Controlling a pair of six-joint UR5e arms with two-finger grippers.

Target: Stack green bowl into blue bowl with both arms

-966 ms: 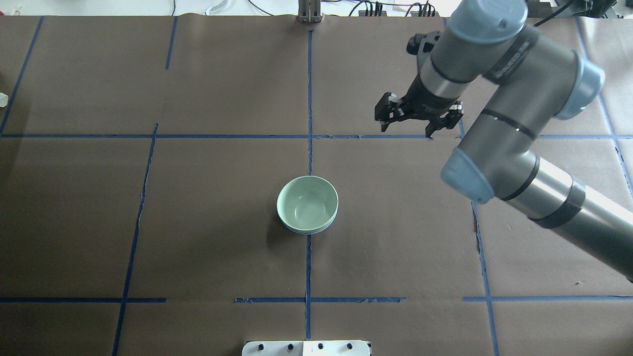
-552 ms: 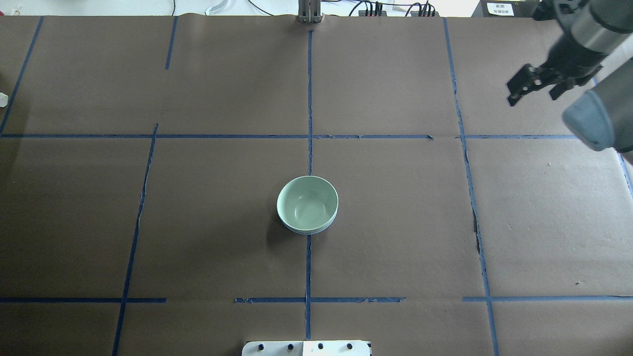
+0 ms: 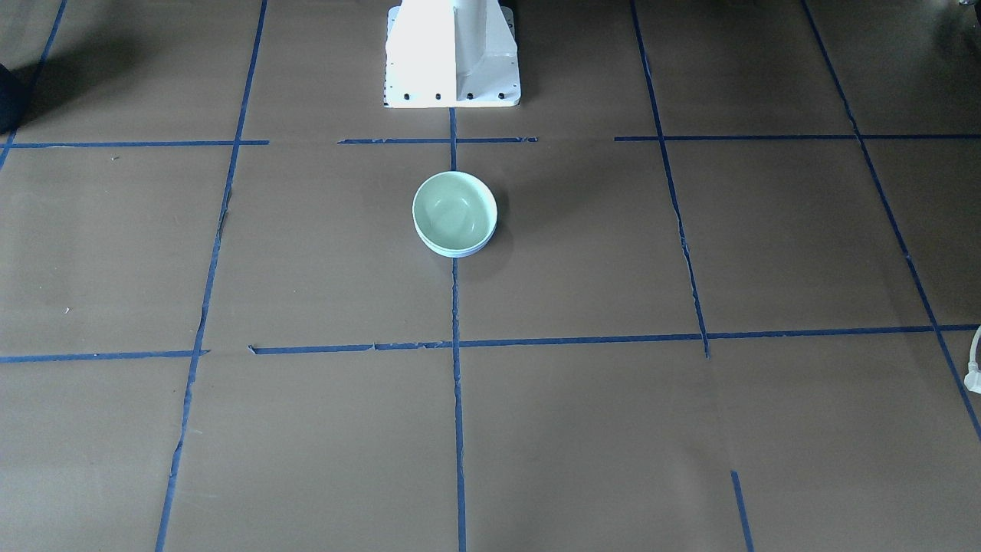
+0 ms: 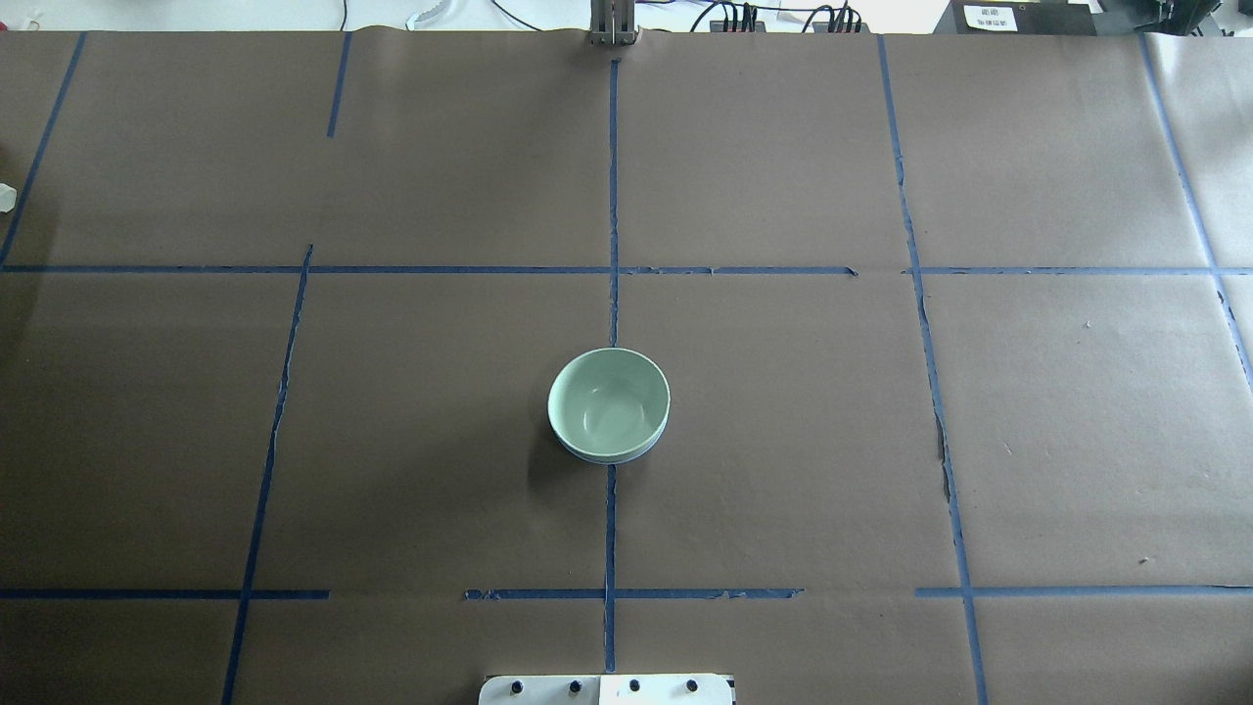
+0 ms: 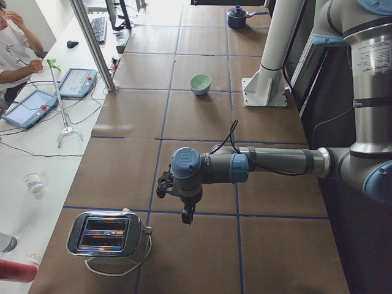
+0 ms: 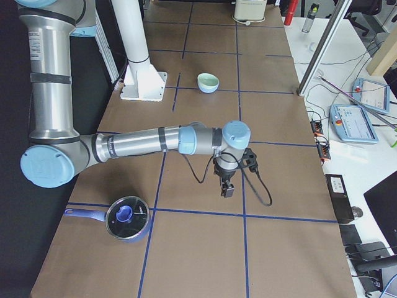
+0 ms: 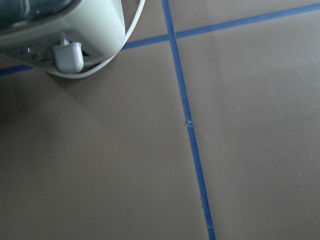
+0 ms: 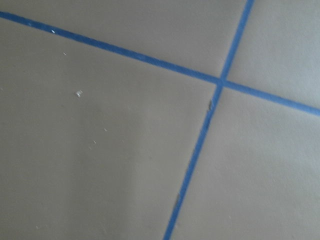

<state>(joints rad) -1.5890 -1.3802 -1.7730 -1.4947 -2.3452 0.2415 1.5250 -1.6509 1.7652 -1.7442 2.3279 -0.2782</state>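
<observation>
The green bowl (image 4: 609,401) sits upright at the table's centre, nested inside the blue bowl (image 4: 612,457), of which only a thin pale rim shows below it. The stack also shows in the front view, green bowl (image 3: 454,208) over blue rim (image 3: 457,252). Neither arm is in the overhead or front views. My left gripper (image 5: 186,215) hangs over the table near a toaster, far from the bowls. My right gripper (image 6: 227,189) hangs over the table's other end. Both are open. The right wrist view shows only paper and tape.
A chrome toaster (image 5: 107,236) with its cord stands at the left end and shows in the left wrist view (image 7: 60,30). A blue lidded pot (image 6: 127,218) sits at the right end. The white pedestal base (image 3: 452,54) stands behind the bowls.
My right arm has swung away to the right and left the overhead view. The stacked bowls have not moved.
</observation>
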